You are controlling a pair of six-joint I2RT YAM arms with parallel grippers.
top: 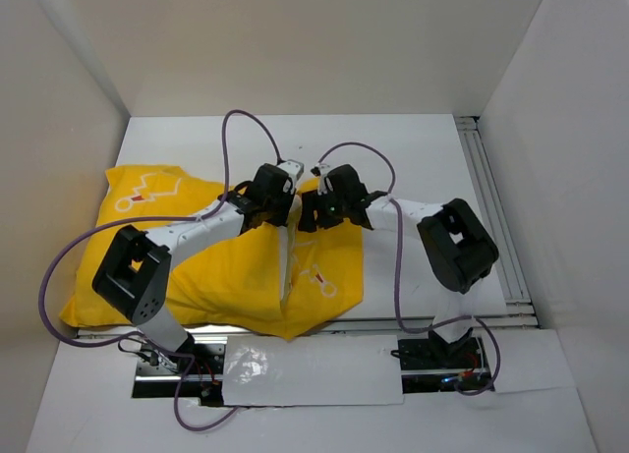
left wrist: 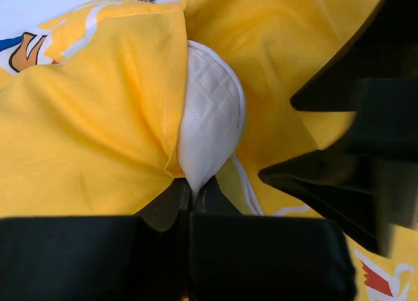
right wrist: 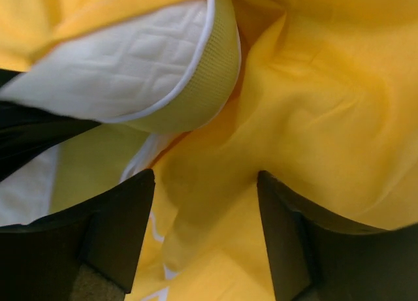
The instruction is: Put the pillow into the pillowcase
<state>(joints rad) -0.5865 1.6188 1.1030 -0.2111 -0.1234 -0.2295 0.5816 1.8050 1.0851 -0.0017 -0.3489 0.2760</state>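
Left hand (left wrist: 192,191) tight on pillow (left wrist: 209,118), pillowcase (left wrist: 85,138) around

The left arm (top: 197,232) reaches in from 7 o'clock, elbow out at 8 o'clock. The left hand (left wrist: 191,195) is pinched on a corner of the pillow (left wrist: 209,125). The right arm (top: 457,242) folds in from 4 o'clock. The right hand (right wrist: 206,232), fingers spread apart, is just at 3 o'clock of the left.

pillow (left wrist: 209,111): white quilted corner showing; pillowcase (top: 231,276): yellow, bunched around it

The overhead view looks down from behind; both wrist views face the pillow (left wrist: 209,118) up close.
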